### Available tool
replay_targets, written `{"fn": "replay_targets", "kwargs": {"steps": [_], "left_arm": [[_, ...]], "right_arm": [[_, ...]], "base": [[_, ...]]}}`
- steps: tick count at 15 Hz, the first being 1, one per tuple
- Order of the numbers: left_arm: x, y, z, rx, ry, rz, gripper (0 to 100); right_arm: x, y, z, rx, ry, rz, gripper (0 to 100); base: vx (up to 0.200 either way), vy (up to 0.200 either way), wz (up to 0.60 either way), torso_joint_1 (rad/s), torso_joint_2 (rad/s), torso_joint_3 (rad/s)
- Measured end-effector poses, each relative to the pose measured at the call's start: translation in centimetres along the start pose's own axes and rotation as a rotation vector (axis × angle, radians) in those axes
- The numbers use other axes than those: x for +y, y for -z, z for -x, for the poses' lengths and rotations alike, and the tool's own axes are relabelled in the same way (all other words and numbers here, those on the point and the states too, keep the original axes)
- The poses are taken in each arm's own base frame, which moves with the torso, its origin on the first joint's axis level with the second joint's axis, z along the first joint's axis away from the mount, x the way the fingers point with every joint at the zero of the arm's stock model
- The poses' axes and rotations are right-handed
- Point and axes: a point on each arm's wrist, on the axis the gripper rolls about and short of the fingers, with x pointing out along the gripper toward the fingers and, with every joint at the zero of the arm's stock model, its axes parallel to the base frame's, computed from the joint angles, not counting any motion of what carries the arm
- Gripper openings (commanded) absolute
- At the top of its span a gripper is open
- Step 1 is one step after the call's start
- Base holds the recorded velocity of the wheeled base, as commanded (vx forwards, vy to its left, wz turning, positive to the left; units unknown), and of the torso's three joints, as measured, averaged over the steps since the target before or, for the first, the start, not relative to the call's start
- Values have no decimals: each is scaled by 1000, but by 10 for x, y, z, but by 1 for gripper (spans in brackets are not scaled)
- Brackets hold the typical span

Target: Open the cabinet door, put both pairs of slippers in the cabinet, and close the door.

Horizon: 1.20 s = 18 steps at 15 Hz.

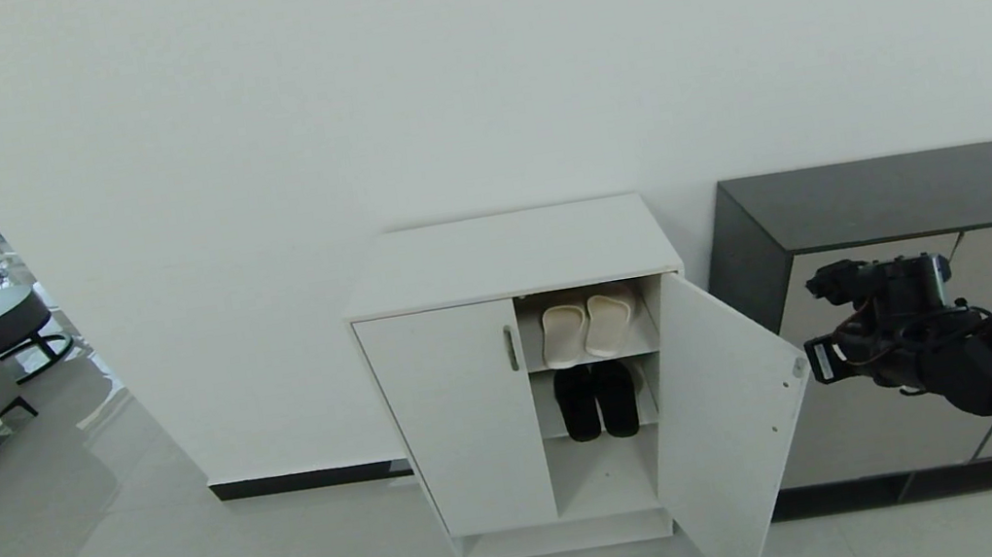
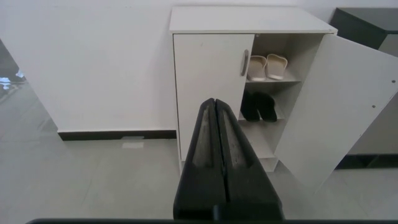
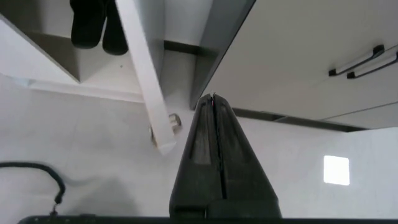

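From the head camera, the white cabinet (image 1: 507, 252) stands against the wall with its right door (image 1: 721, 402) swung wide and its left door (image 1: 454, 422) shut. The cream slippers (image 1: 587, 326) sit on the top shelf and the black slippers (image 1: 595, 399) on the shelf below, so only the closing is left. The right gripper (image 1: 818, 360) hangs at the door's free edge, in front of the dark sideboard (image 1: 888, 200).

In the left wrist view, the left gripper (image 2: 214, 106) has its fingers pressed together, empty, well back from the cabinet (image 2: 249, 18); both pairs show inside.

In the right wrist view, the right gripper (image 3: 213, 102) is likewise closed on nothing, just beside the door's edge (image 3: 146, 74); whether it touches is hard to tell.

The risk lies in the push. Closed fingers against a thin edge could slide off, or scrape the sideboard behind. Too hard a shove may make the door bounce back open.
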Motion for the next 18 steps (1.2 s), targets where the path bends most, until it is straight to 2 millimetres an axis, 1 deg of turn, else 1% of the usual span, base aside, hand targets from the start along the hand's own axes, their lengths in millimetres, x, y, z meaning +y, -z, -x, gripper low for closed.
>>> {"fn": "replay_targets", "kwargs": {"steps": [3,6,7,8,9,11,12,14,18], "left_arm": [[0,0,0,0,0,0,0],[0,0,0,0,-1,0,0],[0,0,0,0,0,0,0],[0,0,0,0,0,0,0],[0,0,0,0,0,0,0],[0,0,0,0,0,0,0],[0,0,0,0,0,0,0],[0,0,0,0,-1,0,0],[0,0,0,0,0,0,0]], "right_arm": [[13,6,4,13,-29,31,0],[40,11,13,-8,-91,62,0],[51,11,18,-18,-119,71,0],[69,11,25,-32,-163,68,0],[92,8,36,-57,-221,37,0],[130,0,60,-112,-317,-24,0],[138,-5,69,-137,-326,-36,0],[144,-17,82,-198,-341,-63,0],[143,-42,96,-379,-366,-144,0]], "base": [[0,0,0,0,0,0],[0,0,0,0,0,0],[0,0,0,0,0,0],[0,0,0,0,0,0],[0,0,0,0,0,0],[0,0,0,0,0,0],[0,0,0,0,0,0],[0,0,0,0,0,0],[0,0,0,0,0,0]]}}
